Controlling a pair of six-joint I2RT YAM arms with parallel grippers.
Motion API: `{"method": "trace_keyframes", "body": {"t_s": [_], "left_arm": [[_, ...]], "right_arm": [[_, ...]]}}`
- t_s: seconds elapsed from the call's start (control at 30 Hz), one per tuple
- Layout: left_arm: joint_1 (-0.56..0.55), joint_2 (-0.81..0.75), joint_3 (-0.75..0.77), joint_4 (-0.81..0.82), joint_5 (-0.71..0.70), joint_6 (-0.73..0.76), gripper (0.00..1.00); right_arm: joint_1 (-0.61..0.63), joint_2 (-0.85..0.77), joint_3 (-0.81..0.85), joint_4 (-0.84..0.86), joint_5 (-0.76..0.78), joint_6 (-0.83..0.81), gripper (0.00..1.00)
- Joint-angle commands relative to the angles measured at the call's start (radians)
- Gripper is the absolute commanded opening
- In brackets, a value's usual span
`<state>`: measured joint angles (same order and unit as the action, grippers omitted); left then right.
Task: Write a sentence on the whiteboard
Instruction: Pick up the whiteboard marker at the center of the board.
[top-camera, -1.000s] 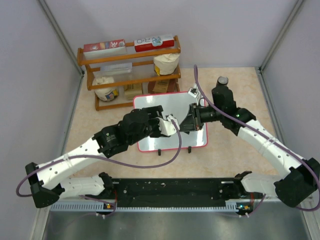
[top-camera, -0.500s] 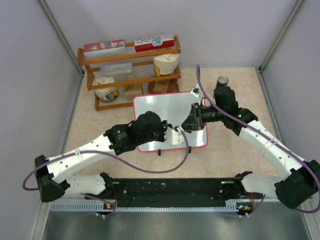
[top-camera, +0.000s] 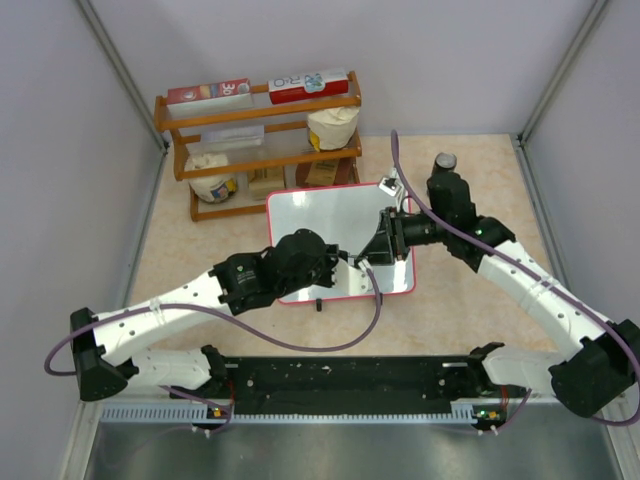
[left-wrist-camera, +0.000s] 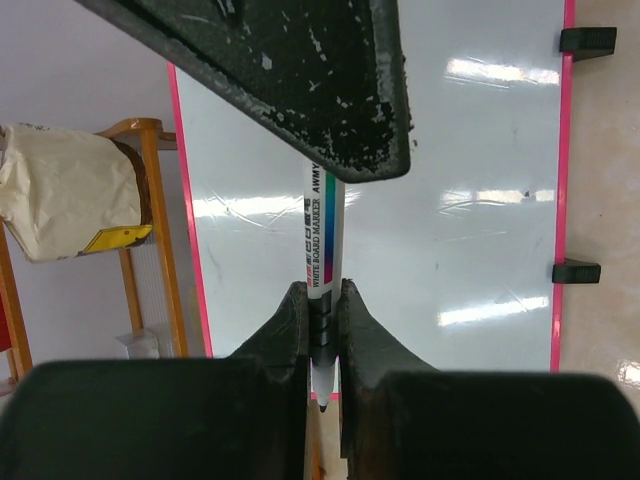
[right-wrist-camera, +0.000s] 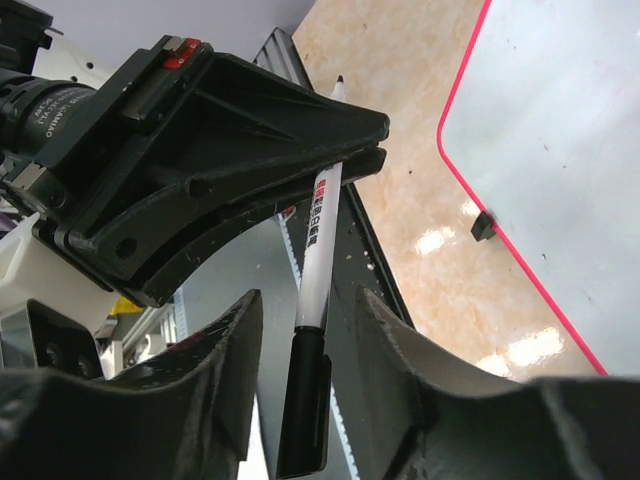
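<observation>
Beige mottled tabletop (top-camera: 470, 180), pale lilac walls (top-camera: 450, 60), wooden rack (top-camera: 258, 120) behind whiteboard (top-camera: 320, 215).

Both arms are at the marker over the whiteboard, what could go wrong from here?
1. The left end effector pinches the marker only near its tip. With the right end effector open around it, the long barrel may pivot or slip onto the whiteboard.
2. The tip seems to point away from the board, so writing may need a regrip.
</observation>
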<state>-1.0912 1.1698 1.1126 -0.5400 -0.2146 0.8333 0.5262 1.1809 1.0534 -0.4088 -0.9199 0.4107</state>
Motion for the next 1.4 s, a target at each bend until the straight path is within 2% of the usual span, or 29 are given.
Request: {"method": "trace_keyframes", "body": {"t_s": [0.0,0.33,0.5,0.77,0.9,1.1,1.2,1.23,1.37], "left_arm": [[-0.009,-0.018,0.029,0.054,-0.043,0.021,0.00],[-0.012,-0.047,-0.022,0.040,-0.054,0.020,0.00],[-0.012,-0.097,-0.079,0.038,-0.046,-0.025,0.00],[-0.012,-0.167,-0.135,0.037,0.012,-0.143,0.00],[-0.012,-0.179,-0.132,0.061,0.069,-0.238,0.00],[0.013,-0.183,-0.082,0.149,0.239,-0.393,0.00],[0.040,-0.176,-0.053,0.208,0.357,-0.460,0.00],[0.059,-0.170,-0.042,0.218,0.418,-0.477,0.00],[0.126,-0.139,0.045,0.241,0.582,-0.580,0.00]], "right_arm": [[0.006,-0.012,0.005,0.030,-0.022,-0.016,0.45],[0.003,-0.047,0.017,0.034,0.065,-0.033,0.85],[-0.003,-0.128,0.020,0.036,0.164,-0.049,0.99],[-0.020,-0.237,0.000,0.042,0.312,-0.061,0.99],[-0.022,-0.340,-0.053,0.119,0.325,-0.087,0.99],[-0.020,-0.438,-0.125,0.198,0.267,-0.130,0.99],[-0.020,-0.460,-0.180,0.281,0.172,-0.113,0.98],[-0.022,-0.466,-0.199,0.374,0.142,-0.084,0.98],[-0.019,-0.471,-0.266,0.530,0.040,-0.026,0.96]]}}
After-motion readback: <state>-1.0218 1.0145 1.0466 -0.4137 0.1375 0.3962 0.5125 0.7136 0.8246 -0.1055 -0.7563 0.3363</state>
